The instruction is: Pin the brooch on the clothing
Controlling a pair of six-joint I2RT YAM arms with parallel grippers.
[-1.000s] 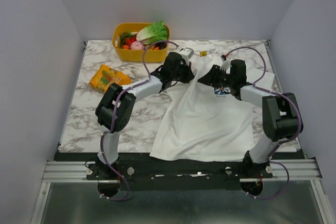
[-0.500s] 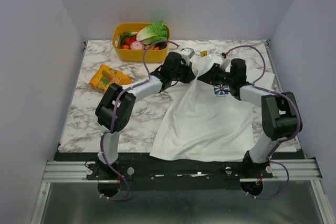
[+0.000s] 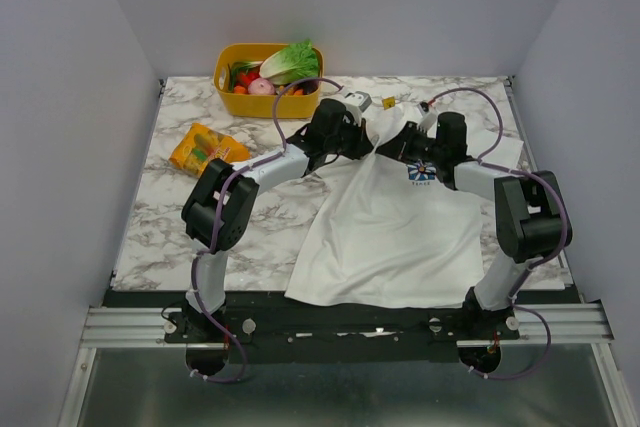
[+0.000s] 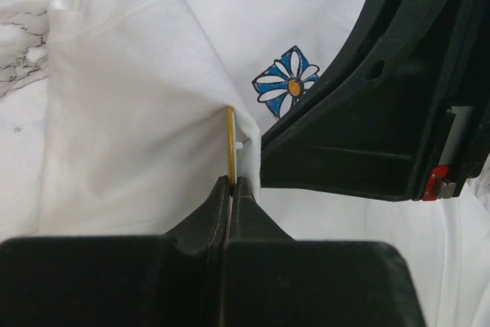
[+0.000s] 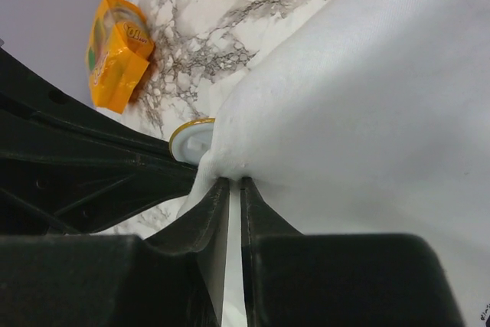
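The clothing (image 3: pixel 385 237), a white T-shirt with a blue flower print (image 4: pixel 287 88), lies spread on the marble table. Both grippers meet at its collar end. My left gripper (image 4: pixel 232 183) is shut on the brooch (image 4: pixel 230 143), seen edge-on as a thin gold strip against a raised fold of cloth (image 4: pixel 138 112). In the right wrist view the brooch (image 5: pixel 189 139) shows as a white disc with a gold rim pressed against the fabric (image 5: pixel 344 112). My right gripper (image 5: pixel 235 181) is pinched on that fold, cloth between its fingertips.
A yellow basket (image 3: pixel 225 97) of vegetables stands at the back left. An orange snack packet (image 3: pixel 207 147) lies left of the shirt and also shows in the right wrist view (image 5: pixel 115 51). A yellow collar tag (image 3: pixel 386 102) sits behind the grippers.
My right gripper has closed down onto the shirt fold and edged slightly left toward the left gripper. The left gripper has kept its hold on the brooch.
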